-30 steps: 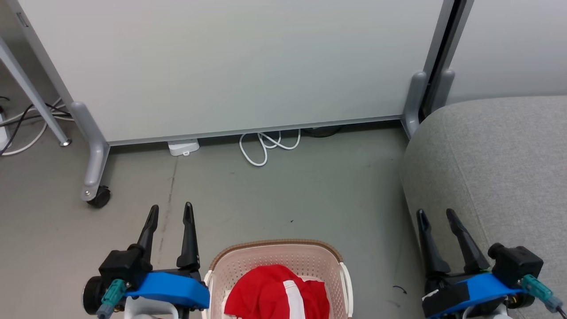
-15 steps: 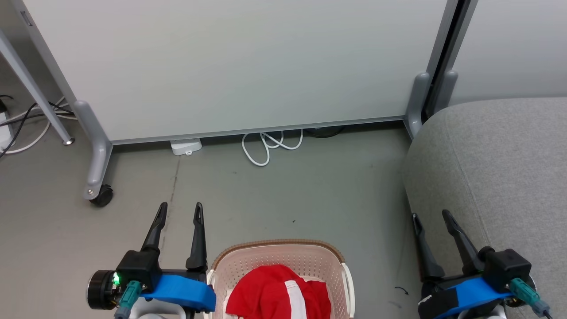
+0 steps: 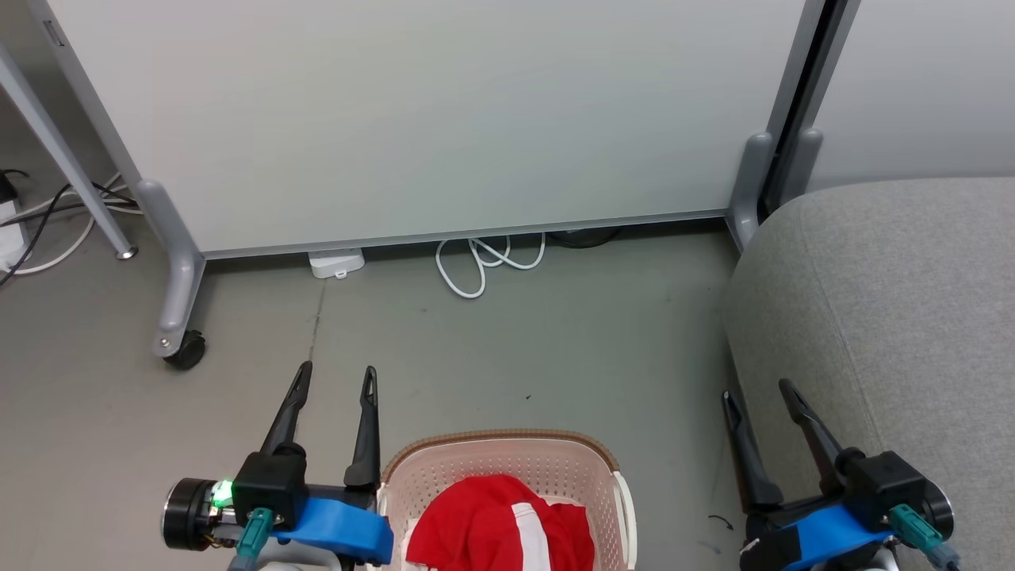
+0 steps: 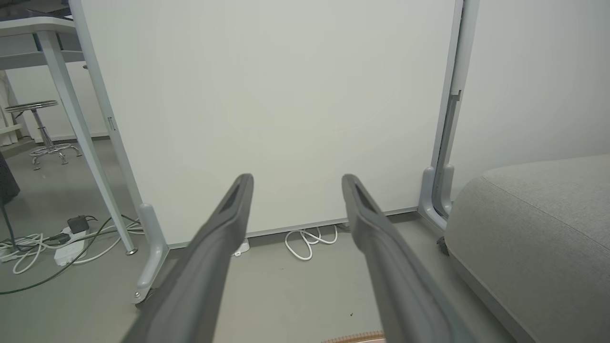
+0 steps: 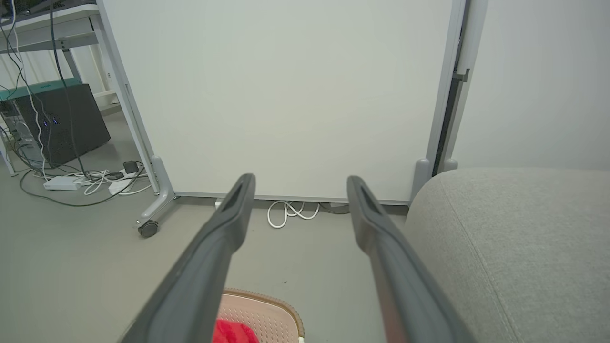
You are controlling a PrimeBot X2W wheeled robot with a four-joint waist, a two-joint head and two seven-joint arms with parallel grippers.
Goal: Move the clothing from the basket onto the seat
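The grey seat (image 3: 888, 317) lies at my right; the basket (image 3: 499, 438), red clothing (image 3: 476, 531) heaped inside, sits on the floor (image 3: 515, 341) between my left gripper (image 3: 337, 373) and right gripper (image 3: 755, 388). Both pairs of fingers gape wide, holding nothing.

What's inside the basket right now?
Red clothing with a white stripe lies heaped in the basket. Whatever is under that heap, and the basket floor, is covered.

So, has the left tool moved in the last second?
Yes. The left tool has slid rightward, narrowing its gap to the basket, which barely shifted in the head view.
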